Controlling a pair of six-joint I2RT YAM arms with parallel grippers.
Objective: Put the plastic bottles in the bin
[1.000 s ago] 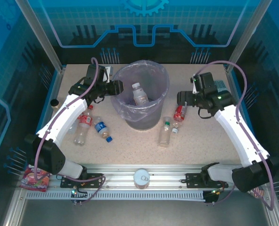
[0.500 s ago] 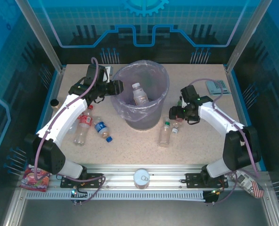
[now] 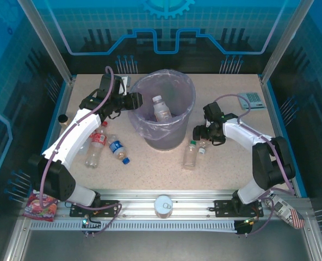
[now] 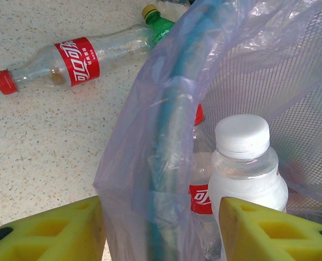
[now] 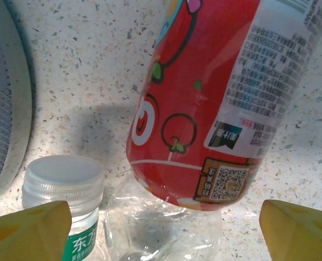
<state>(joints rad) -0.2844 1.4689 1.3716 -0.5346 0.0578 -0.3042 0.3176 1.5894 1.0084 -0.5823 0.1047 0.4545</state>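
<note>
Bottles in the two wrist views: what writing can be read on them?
"可口可乐": red label of the Coca-Cola bottle
"东方": label of the green-labelled bottle
Cartoon-print bottle: QR code and small print too blurred
The half-hidden bottle in the bin: red label unreadable

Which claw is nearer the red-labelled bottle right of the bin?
Right. Right claw straddles the red-labelled bottle, a finger either side; left claw is across the bin, at its left rim.

Left claw (image 4: 161, 228) straddles bin rim (image 4: 172, 136); right claw (image 5: 163, 228) straddles red-label bottle (image 5: 204, 98).
</note>
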